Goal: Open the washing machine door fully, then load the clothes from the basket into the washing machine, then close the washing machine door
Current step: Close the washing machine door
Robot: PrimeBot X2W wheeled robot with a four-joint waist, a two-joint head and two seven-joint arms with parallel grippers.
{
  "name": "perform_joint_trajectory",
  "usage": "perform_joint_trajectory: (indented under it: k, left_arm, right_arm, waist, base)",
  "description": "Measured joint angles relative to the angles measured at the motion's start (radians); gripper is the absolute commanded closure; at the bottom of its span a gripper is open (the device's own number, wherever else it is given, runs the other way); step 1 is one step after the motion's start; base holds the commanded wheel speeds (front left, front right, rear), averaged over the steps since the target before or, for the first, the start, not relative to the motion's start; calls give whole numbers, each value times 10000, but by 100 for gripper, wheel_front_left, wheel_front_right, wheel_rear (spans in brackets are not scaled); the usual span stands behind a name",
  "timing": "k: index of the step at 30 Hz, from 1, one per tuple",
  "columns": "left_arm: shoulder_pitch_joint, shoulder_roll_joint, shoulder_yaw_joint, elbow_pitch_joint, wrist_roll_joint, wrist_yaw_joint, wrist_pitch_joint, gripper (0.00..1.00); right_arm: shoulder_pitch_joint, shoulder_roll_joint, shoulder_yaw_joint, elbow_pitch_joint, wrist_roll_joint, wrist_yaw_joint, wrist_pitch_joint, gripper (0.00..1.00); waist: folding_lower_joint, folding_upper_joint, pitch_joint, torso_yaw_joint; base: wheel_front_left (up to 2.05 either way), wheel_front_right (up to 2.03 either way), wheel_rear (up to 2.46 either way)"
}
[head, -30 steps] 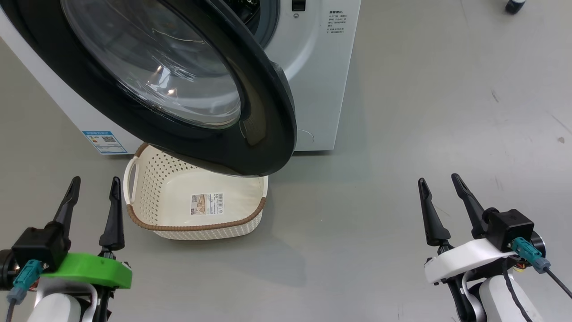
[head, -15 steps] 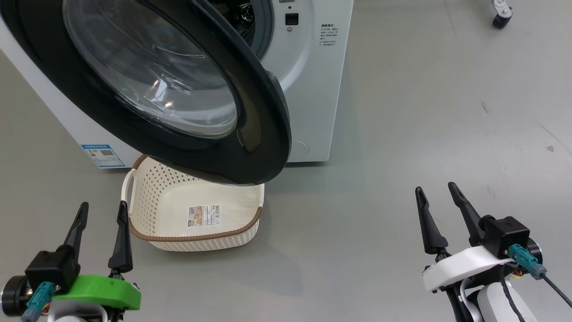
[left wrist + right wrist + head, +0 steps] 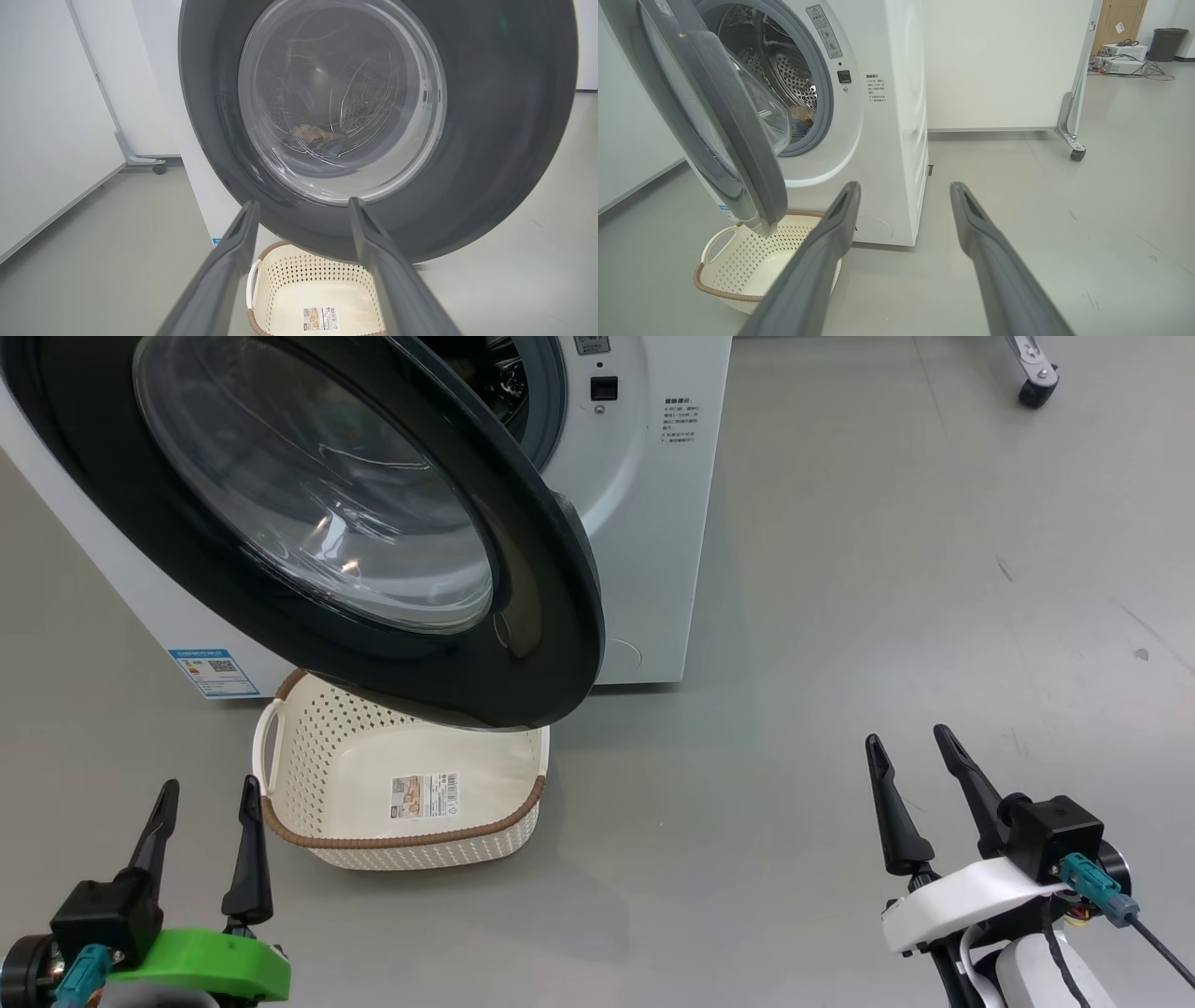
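The white washing machine [image 3: 644, 523] stands ahead with its black, glass-centred door [image 3: 537, 616] swung partly out over the basket [image 3: 317, 756]. The cream basket holds nothing but its barcode sticker. The clothes [image 3: 317, 137] lie low in the steel drum, seen through the door glass, and also past the grey gasket as clothes [image 3: 802, 116]. My left gripper [image 3: 210, 784] hangs open near the basket's left front corner, holding nothing. My right gripper [image 3: 906, 735] is open over bare floor, well right of the machine. The wrist views show the left gripper [image 3: 303, 203] and right gripper [image 3: 905, 185] with their fingers spread wide.
A blue energy label [image 3: 214, 672] sits low on the machine's front. A white partition panel [image 3: 1004, 65] on casters [image 3: 1077, 154] stands behind and to the right, with boxes and a dark bin [image 3: 1167, 44] beyond. Grey floor [image 3: 887, 569] stretches right of the machine.
The head view has shifted, so the machine and basket sit lower and further left in the picture. Both grippers sit a little lower in it, and both stay open. The door looks unmoved.
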Motion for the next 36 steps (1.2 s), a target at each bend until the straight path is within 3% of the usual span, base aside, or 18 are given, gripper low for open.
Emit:
perform_joint_trajectory:
  k: [22,23,25,26,27,36]
  left_arm:
    - [16,-345,399,-140,443,-347,0,0]
    - [16,-376,407,-153,485,-360,0,0]
    - [16,-428,420,-151,506,-424,0,0]
    - [16,-441,426,-151,508,-433,0,0]
    - [16,-443,430,-150,506,-445,0,0]
    - [16,-514,525,-142,604,-535,0,0]
  right_arm:
    - [47,-2,2,-8,12,0,0,0]
    - [47,-2,2,-8,12,0,0,9]
    - [47,-2,2,-8,12,0,0,51]
    - [47,-2,2,-10,12,0,0,66]
    - [47,-2,0,-10,12,2,0,100]
    - [47,0,-35,-107,13,0,0,100]
  waist:
    - [0,0,-25,80]
    - [0,0,-20,85]
    - [0,0,-16,96]
    - [0,0,-14,101]
    - [0,0,-11,106]
    - [0,0,29,131]
  base:
    - [0,0,0]
    - [0,0,0]
    - [0,0,0]
    - [0,0,0]
    - [0,0,0]
    - [0,0,0]
